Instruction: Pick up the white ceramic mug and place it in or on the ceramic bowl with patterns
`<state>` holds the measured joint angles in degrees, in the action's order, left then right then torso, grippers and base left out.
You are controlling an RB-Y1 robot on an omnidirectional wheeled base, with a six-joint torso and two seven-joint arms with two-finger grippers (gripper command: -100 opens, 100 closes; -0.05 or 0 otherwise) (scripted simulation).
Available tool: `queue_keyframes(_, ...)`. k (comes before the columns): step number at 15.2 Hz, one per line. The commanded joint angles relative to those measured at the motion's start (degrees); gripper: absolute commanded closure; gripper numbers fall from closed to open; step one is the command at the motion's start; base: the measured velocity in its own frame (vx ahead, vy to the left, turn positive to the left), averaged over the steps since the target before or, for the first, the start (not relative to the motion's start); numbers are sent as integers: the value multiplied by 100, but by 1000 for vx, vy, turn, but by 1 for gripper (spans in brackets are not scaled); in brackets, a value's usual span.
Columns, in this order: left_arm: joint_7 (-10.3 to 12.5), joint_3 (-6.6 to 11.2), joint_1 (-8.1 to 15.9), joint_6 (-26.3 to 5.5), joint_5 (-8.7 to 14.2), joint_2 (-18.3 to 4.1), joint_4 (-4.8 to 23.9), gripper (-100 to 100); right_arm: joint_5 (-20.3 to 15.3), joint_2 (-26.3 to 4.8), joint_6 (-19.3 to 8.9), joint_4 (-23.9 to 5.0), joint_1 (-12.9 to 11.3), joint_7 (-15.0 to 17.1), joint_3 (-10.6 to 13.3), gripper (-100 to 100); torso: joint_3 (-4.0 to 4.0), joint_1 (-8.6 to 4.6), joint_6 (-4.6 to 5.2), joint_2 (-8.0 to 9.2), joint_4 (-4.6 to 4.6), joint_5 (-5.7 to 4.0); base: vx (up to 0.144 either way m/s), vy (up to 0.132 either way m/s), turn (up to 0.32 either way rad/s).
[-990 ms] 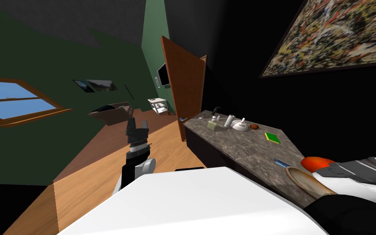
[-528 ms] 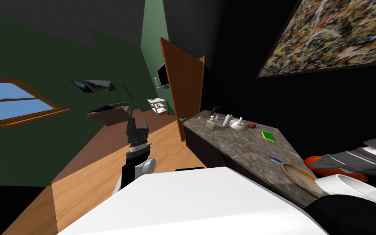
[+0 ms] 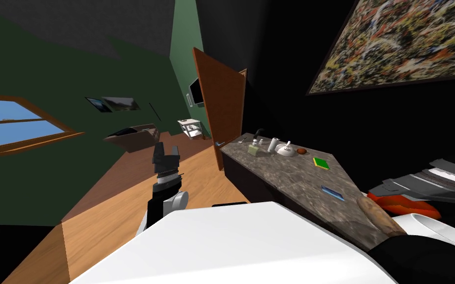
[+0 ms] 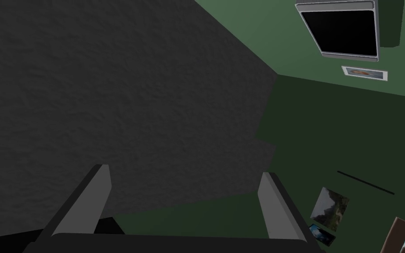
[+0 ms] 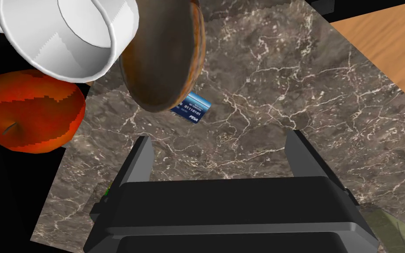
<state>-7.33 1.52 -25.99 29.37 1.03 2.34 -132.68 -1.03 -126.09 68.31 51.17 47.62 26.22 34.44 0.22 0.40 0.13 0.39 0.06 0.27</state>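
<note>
Red apple (image 5: pixel 30 112) beside white mug (image 5: pixel 65 39); blue card (image 5: pixel 193 109) beside brown bowl (image 5: pixel 162 57).

This is a room in a house, with green walls (image 3: pixel 34 182), a wood floor (image 3: pixel 113 207), a wood-framed window (image 3: pixel 19 121), a brown door (image 3: pixel 224 111), a wall screen (image 3: pixel 197 92) and a big abstract painting (image 3: pixel 404 44). The marble-topped table (image 3: pixel 290 175) carries household things: a bowl tipped up at one edge, with a mug (image 5: pixel 65 39) and an apple (image 5: pixel 30 114) off past that edge, and small bottles (image 3: pixel 272 145) near its far edge.

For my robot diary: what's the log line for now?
right claw open, empty | left claw open | white handled mug beside brown round bowl
</note>
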Motion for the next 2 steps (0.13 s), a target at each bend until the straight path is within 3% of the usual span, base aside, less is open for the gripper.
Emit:
queue_keyframes(1, 0, 0, 0, 0, 0, 0, 0, 0, 0, 0, 0, 0, 0, 0, 0, -100, 0, 0, 0, 0, 0, 0, 0, 0, 0)
queue_keyframes(2, 0, 0, 0, 0, 0, 0, 0, 0, 0, 0, 0, 0, 0, 0, 0, -100, -1, 1, 0, -1, 0, 0, 0, 0, 0)
